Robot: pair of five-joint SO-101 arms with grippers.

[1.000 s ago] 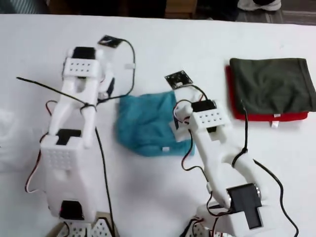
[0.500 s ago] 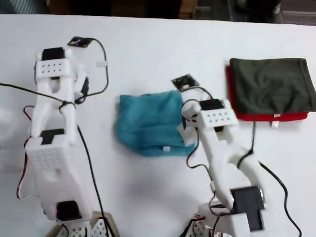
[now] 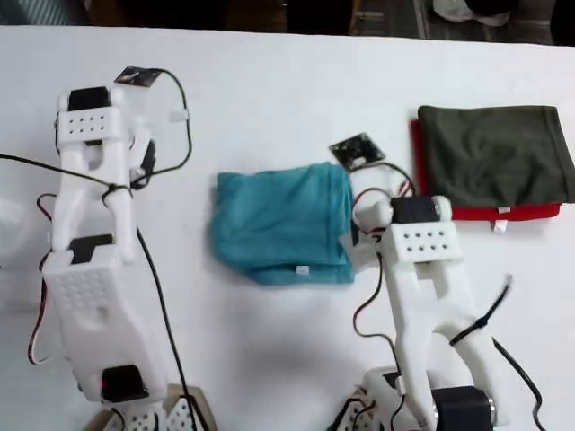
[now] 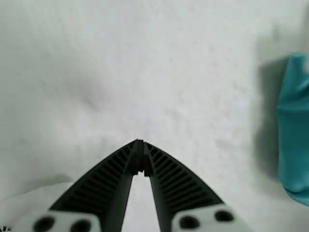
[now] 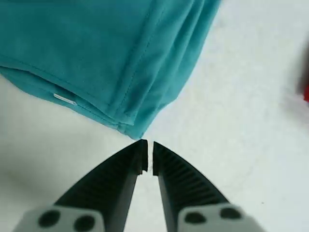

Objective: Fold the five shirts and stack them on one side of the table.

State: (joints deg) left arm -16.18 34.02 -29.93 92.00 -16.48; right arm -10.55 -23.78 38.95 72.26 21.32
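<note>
Lying near the middle of the white tabletop (image 3: pixel 287 81), one folded teal cloth shirt (image 3: pixel 280 224) is recorded: roughly rectangular, its surface slightly rumpled, with a small white label (image 3: pixel 303 269) showing at its near edge.

Item two: a folded dark green cloth shirt (image 3: pixel 494 154), laid on top of a folded red cloth shirt (image 3: pixel 485 214). Of the red one, a strip along the near edge and one side is seen. This stack is placed at the right side of the table, apart from the teal shirt.

Left gripper (image 4: pixel 139 145): black ribbed fingers pressed together, nothing held between them. It is positioned over bare tabletop at the left side, with the teal shirt's edge seen well off to one side.

Right gripper (image 5: pixel 146 145): fingers drawn together to a hairline gap at the tips, nothing grasped. The tips are found just beside the teal shirt's near right corner, between that shirt and the stack. Contact with the cloth cannot be told.
</note>
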